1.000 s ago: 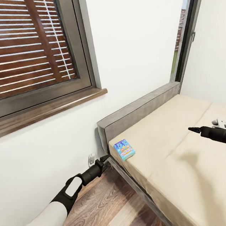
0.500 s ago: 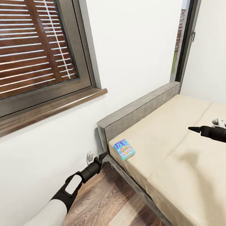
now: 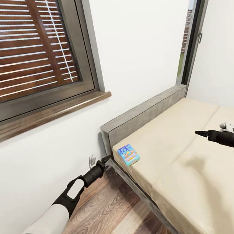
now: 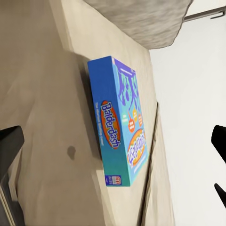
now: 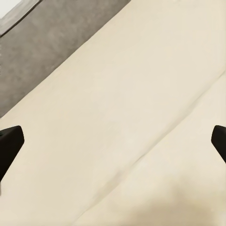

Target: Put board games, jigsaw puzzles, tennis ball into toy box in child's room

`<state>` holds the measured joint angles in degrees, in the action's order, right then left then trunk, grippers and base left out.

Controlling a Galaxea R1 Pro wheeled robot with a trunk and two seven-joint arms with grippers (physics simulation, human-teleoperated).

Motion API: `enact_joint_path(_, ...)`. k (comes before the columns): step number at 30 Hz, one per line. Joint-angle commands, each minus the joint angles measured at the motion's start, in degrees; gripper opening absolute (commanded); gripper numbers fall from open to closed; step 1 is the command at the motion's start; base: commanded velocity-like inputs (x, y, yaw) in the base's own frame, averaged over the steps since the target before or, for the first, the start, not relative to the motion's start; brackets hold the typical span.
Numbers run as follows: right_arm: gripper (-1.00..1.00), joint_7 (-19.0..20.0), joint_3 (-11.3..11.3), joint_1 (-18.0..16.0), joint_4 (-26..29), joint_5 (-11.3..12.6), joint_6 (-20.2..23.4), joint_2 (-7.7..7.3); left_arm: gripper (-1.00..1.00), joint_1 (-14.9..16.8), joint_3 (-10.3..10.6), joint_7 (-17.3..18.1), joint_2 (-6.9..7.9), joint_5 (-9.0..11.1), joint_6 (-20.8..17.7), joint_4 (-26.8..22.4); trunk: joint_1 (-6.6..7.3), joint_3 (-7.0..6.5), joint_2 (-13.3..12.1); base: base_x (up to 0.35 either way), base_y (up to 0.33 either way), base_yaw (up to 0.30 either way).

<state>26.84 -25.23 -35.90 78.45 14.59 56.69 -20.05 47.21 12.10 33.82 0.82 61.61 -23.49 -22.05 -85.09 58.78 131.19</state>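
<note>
Left tool [image 3: 107,158] sits low by the bed [image 3: 198,165] corner, fingers apart and aimed at the blue game box [image 3: 128,154], looks lined up to grab it, while the right tool [image 3: 198,133] hangs over the mattress, also spread and empty.

Game box [image 3: 128,154] on the bed [image 3: 199,172] near the headboard [image 3: 143,117], window [image 3: 26,51] on the wall behind, floor [image 3: 106,222] left of the bed

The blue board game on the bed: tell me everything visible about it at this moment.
The blue board game is a thin flat rectangular box, cardboard by its look, with a bright blue cover, purple figures at one end and an orange oval logo; the left wrist view shows "Balderdash" printed along its side. It lies flat, closed, on the beige mattress of the bed, near the corner by the grey headboard. Only the mattress touches it; the left gripper sits apart, beside the bed's edge.
</note>
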Motion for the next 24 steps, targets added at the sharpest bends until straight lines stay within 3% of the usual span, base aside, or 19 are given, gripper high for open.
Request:
enact_joint_path(1, 1.00, 0.4, -0.1, 0.0, 0.0, -0.3, 0.3, 0.01, 1.00, 0.1, 0.2, 0.0, 0.05, 0.6, -0.3, 0.0, 0.01, 0.05, 0.0, 0.000, 0.000, 0.000)
enact_joint_path(12, 1.00, 0.4, -0.1, 0.0, 0.3, -0.3, 0.3, 0.01, 1.00, 0.1, 0.2, 0.0, 0.11, 0.6, 0.3, 0.4, 0.01, 0.05, 0.0, 0.000, 0.000, -0.024)
enact_joint_path(24, 1.00, 0.4, -0.1, 0.4, 0.6, -0.3, 0.3, 0.01, 1.00, 0.1, 0.1, 0.0, 0.14, 0.7, 0.7, 0.6, 0.01, 0.05, 0.0, 0.000, 0.000, -0.137)
